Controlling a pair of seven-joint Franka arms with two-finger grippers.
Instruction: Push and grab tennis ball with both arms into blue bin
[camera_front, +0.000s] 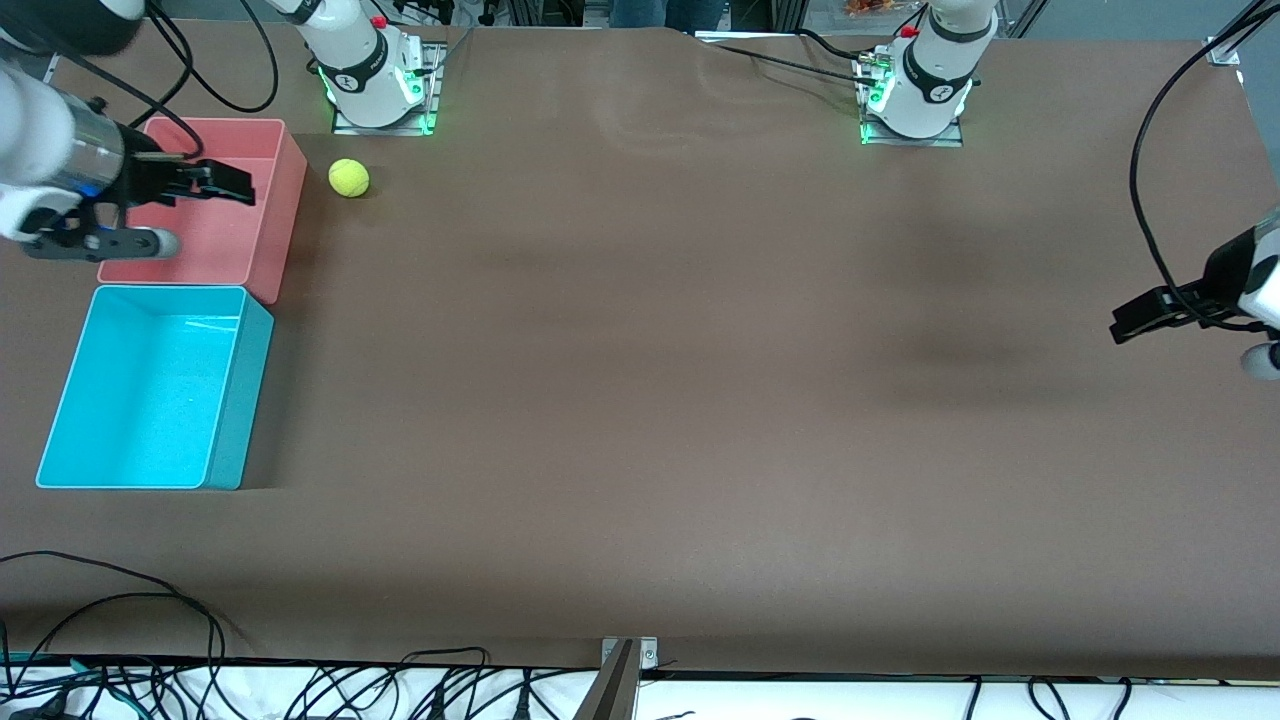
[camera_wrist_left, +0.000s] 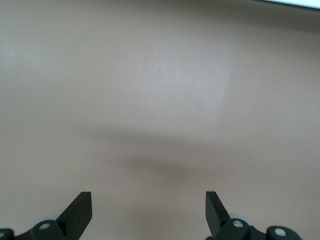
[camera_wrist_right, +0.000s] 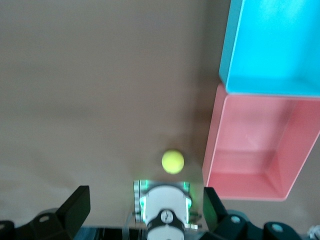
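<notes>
The tennis ball (camera_front: 348, 178) lies on the brown table beside the pink bin, close to the right arm's base; it also shows in the right wrist view (camera_wrist_right: 173, 161). The blue bin (camera_front: 240, 400) stands empty, nearer to the front camera than the pink bin and touching it, and shows in the right wrist view (camera_wrist_right: 270, 40) too. My right gripper (camera_front: 235, 183) hangs open and empty over the pink bin, its jaws wide apart in its wrist view (camera_wrist_right: 146, 200). My left gripper (camera_front: 1125, 325) is open and empty over bare table at the left arm's end (camera_wrist_left: 148, 205).
The pink bin (camera_front: 270, 220) stands empty between the ball and the blue bin, also in the right wrist view (camera_wrist_right: 250, 150). The right arm's base (camera_front: 365, 75) is next to the ball. Black cables run along the table edge nearest the front camera.
</notes>
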